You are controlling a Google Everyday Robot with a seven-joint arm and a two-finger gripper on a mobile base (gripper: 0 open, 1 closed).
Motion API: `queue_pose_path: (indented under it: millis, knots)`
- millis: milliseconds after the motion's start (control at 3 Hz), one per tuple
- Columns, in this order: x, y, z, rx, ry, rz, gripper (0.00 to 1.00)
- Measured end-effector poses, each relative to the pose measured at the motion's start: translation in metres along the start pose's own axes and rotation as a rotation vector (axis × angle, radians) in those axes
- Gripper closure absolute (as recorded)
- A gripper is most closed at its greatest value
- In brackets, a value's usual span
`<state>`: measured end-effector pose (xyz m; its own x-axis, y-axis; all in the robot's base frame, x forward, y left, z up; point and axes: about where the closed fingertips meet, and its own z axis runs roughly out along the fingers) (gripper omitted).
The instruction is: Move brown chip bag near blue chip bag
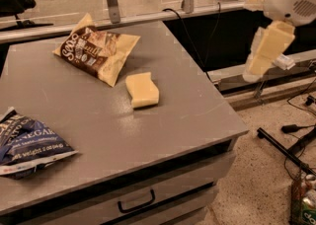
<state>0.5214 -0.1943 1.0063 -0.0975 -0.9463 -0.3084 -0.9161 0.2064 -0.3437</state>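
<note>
The brown chip bag [96, 49] lies flat at the back of the grey table [163, 130], its dark front panel facing up. The blue chip bag [29, 142] lies at the table's front left edge, partly cut off by the frame. My gripper [261, 54] hangs in the air off the table's right side, well above the height of the table top, well right of both bags and holding nothing that I can see.
A pale yellow sponge block [142, 90] lies just right of the brown bag, towards the table's middle. A drawer with a handle [136, 202] sits under the table top. Cables and a stand leg [284, 145] lie on the floor at right.
</note>
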Motion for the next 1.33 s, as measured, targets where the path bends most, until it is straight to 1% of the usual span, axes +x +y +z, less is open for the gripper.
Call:
queue_pose_path:
  millis: [333, 667, 1000, 1333]
  knots:
    - [-0.057, -0.048, 0.04, -0.054, -0.139, -0.033, 0.0]
    - [-0.128, -0.075, 0.085, -0.136, -0.246, -0.071, 0.0]
    - [-0.19, -0.088, 0.123, -0.17, -0.299, -0.081, 0.0]
    - [-0.192, -0.09, 0.126, -0.169, -0.303, -0.078, 0.0]
